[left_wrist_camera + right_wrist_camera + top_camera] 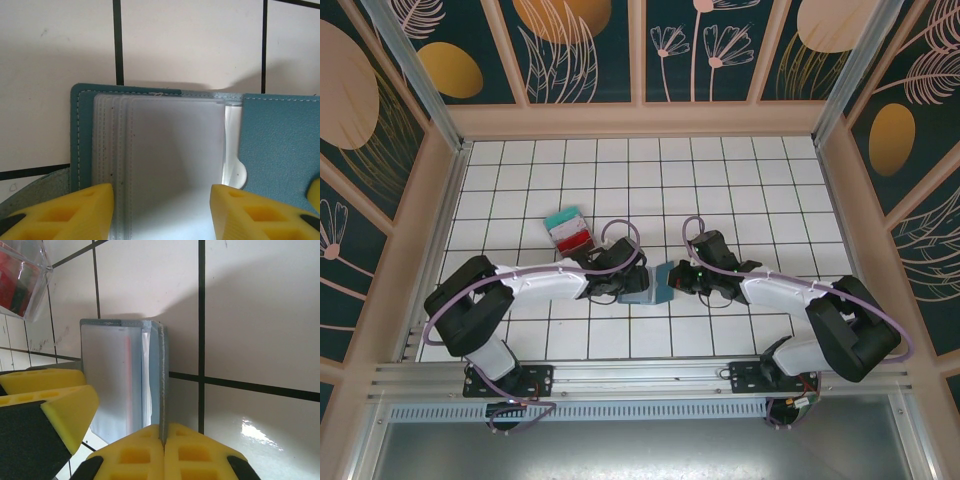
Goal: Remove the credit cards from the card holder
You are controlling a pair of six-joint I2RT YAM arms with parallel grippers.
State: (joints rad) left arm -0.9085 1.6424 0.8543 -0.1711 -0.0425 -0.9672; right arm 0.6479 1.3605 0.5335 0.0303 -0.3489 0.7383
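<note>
On white tiles [720, 170], low right gripper [164, 439] pinches card holder [280, 145]; left gripper [161, 205] hovers spread.

- Bench [720, 180]: far rows and the right side are bare tile, free for passage.
- Enclosure walls [640, 118]: bound the far, left and right edges.
- Card holder [648, 287]: centre, near rows. One flap stands upright, pinched by the right tool [163, 437]. The left tool [162, 202], fingers spread, straddles the clear sleeves and blocks approach from the left.
- Clear plastic box: just beyond the left arm, bare tile on its far side.
</note>
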